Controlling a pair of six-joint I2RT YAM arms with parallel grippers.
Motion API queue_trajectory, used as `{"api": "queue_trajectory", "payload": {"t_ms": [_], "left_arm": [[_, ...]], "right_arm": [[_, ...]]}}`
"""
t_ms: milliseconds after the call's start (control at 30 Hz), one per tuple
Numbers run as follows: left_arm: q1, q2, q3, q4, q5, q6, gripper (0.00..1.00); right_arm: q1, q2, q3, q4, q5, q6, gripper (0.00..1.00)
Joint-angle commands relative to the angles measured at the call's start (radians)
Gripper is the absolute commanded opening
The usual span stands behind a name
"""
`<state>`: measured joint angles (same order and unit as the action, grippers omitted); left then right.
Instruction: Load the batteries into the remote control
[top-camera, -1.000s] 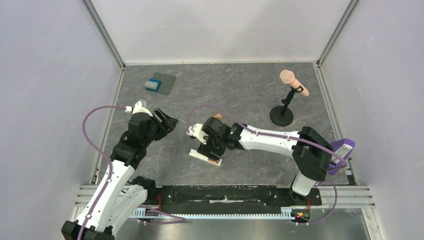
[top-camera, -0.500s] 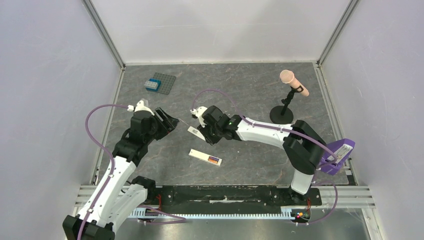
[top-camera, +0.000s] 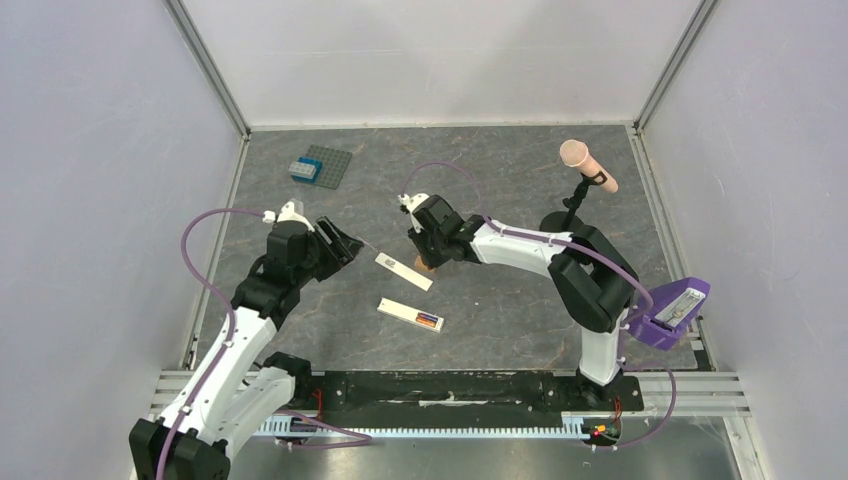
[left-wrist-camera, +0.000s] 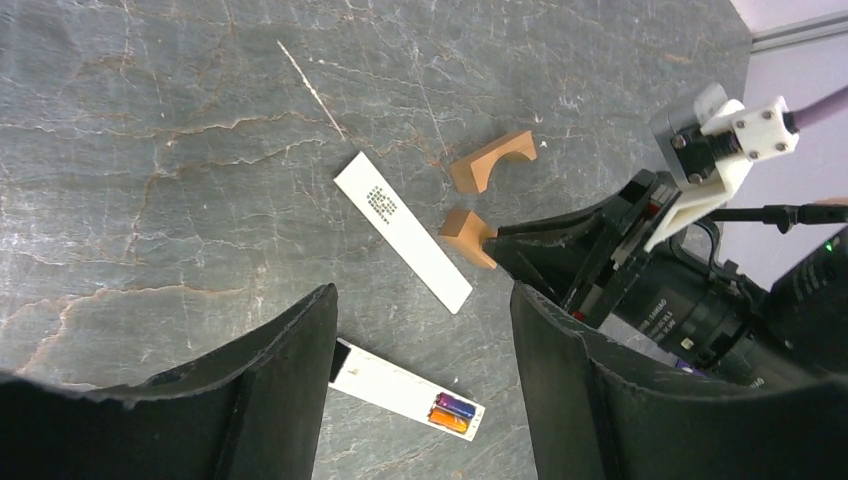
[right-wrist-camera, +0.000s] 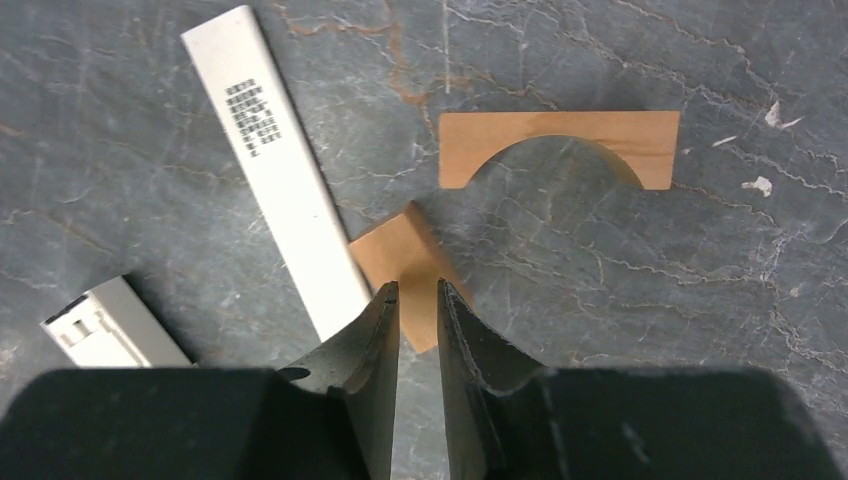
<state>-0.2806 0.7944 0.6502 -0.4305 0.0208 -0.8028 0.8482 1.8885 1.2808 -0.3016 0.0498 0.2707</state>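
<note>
The right fingers have left the remote for a wooden block, nearly closed, grip unclear; the left fingers gape open. The batteries sit in the remote; likely only the cover remains.

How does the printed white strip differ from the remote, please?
The remote holds an orange battery and a blue battery at one end; the strip shows only black print. The strip lies beside the square wooden block; the remote lies apart from it. Both are long, white and flat on the table.
</note>
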Motion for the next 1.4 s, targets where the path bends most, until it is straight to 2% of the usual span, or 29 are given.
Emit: {"api": "queue_trajectory", "payload": {"t_ms": [0,333,700,800,1000,1167,1267,1367], "left_arm": [[0.005,0.013,-0.006,0.055,0.021,-0.015,0.69],[0.01,0.029,-0.013,0.073,0.02,-0.015,0.69],[0.014,0.021,-0.022,0.073,0.027,-0.016,0.68],[0.015,0.021,-0.024,0.073,0.028,-0.019,0.68],[0.015,0.023,-0.025,0.072,0.034,-0.021,0.68],[0.016,0.018,-0.027,0.07,0.033,-0.019,0.68],[0.018,0.019,-0.03,0.071,0.033,-0.021,0.68],[0.02,0.019,-0.031,0.073,0.034,-0.022,0.68]], "right_arm": [[-0.013,0.023,0.036,0.03,-0.003,0.002,0.22],[-0.004,-0.094,-0.037,0.152,-0.102,-0.01,0.25],[0.012,-0.034,-0.055,0.102,-0.179,0.014,0.07],[0.012,-0.023,-0.064,0.101,-0.154,0.032,0.03],[0.003,0.031,-0.013,0.028,-0.058,0.056,0.02],[-0.017,0.014,-0.031,0.015,0.096,0.109,0.0],[-0.024,-0.008,-0.054,0.026,0.208,0.147,0.05],[-0.025,-0.01,-0.062,0.049,0.21,0.145,0.19]]}}
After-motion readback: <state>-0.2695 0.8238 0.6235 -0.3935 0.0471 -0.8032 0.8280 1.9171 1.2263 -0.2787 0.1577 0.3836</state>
